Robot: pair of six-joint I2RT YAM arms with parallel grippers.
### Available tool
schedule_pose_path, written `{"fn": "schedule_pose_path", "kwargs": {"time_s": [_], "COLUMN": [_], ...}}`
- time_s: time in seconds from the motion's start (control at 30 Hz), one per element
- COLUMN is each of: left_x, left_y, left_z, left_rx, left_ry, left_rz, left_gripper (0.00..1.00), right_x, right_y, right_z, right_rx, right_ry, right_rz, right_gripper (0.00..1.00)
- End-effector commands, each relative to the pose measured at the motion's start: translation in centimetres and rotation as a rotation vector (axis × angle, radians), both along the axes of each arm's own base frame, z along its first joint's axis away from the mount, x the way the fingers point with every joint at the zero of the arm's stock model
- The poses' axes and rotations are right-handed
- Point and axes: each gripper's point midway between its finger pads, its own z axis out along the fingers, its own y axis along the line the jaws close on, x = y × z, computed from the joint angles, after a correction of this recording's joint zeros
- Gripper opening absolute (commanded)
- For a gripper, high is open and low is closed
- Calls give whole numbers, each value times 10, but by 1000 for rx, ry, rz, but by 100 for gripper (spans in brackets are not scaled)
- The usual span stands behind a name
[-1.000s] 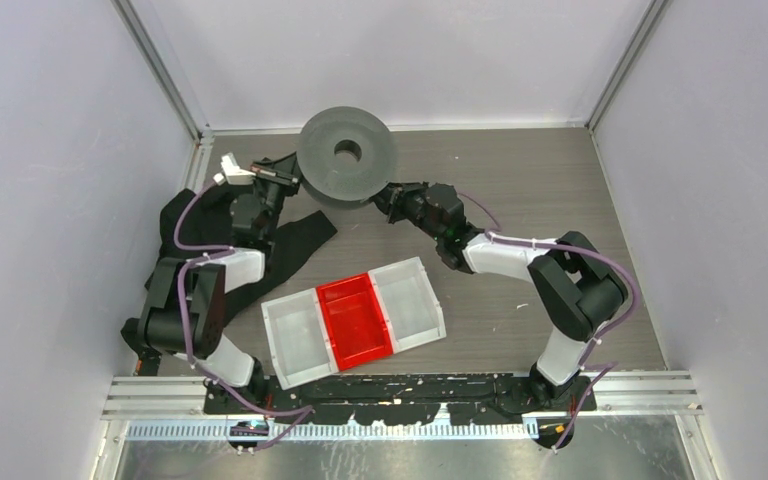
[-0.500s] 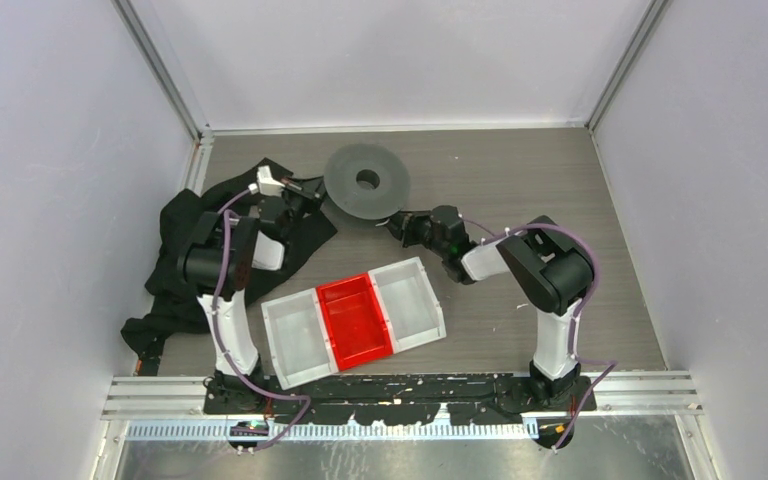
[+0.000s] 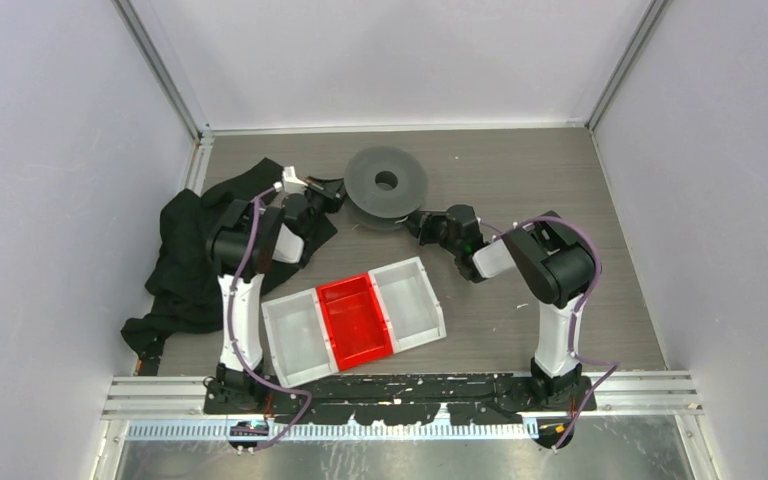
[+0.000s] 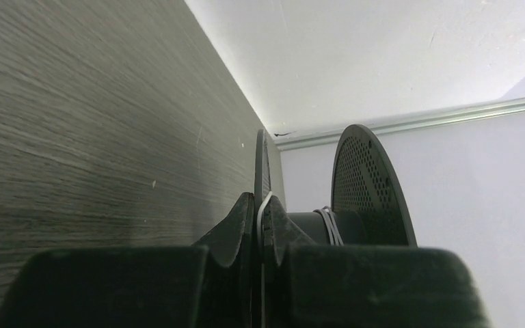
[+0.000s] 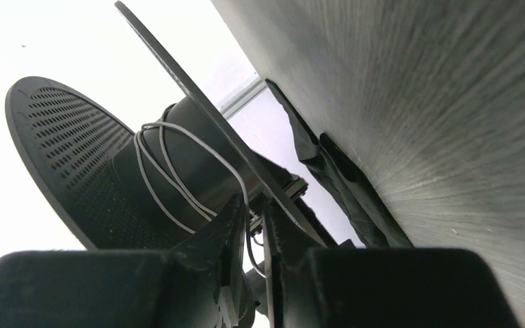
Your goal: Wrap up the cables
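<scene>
gripping a dark spool [image 3: 387, 185] from opposite sides, the left gripper [image 3: 332, 192] and right gripper [image 3: 417, 222] meet at upper centre of the overhead frame. both sets of fingers are pinched narrow on the thin flange nearer the table, apparently to steady the reel for winding. the cables [image 5: 171, 171], thin white strands, sit in a few loose turns round the hub, one strand dropping into the right gripper's gap. a black cloth [image 3: 185, 250] lies at left.
</scene>
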Motion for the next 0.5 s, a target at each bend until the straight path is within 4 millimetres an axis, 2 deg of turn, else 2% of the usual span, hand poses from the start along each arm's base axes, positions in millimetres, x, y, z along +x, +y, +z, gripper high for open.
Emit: {"fn": "schedule_pose_path", "kwargs": {"time_s": [0.0, 0.1, 0.27, 0.3, 0.37, 0.47], "left_x": [-5, -3, -6, -7, -9, -11], "left_y": [-38, -52, -64, -63, -63, -63], "left_z": [22, 17, 0, -3, -5, -7], "left_rx": [-35, -47, -53, -55, -57, -62], "left_ry": [-111, -108, -73, -63, -54, -37], "left_rz": [-100, -122, -143, -143, -144, -152], "left_gripper": [0, 1, 0, 0, 1, 11], "right_x": [26, 33, 35, 34, 32, 27], "right_y": [-16, -29, -43, -44, -47, -50], "right_z": [23, 16, 4, 3, 2, 8], "right_rx": [214, 197, 153, 135, 74, -50], "right_ry": [58, 57, 75, 78, 94, 112], "right_rz": [-125, -147, -154, -151, -133, -99], "right_gripper": [14, 1, 1, 2, 15, 24]}}
